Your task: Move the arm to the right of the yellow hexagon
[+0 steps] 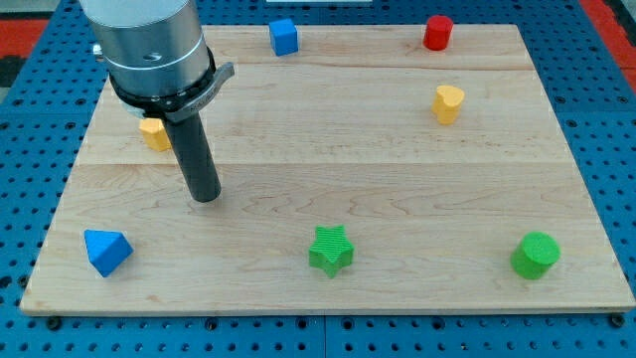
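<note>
The yellow hexagon (154, 133) lies on the wooden board (397, 189) at the view's left, partly hidden behind my rod. My tip (205, 197) rests on the board to the lower right of the hexagon, a short way off it and not touching it. The rod's grey housing covers the view's top left corner.
A blue cube (284, 37) and a red cylinder (437, 33) stand along the top edge. A yellow heart-like block (448, 102) is at the right. A blue triangle (106, 251), a green star (331, 249) and a green cylinder (536, 256) line the bottom.
</note>
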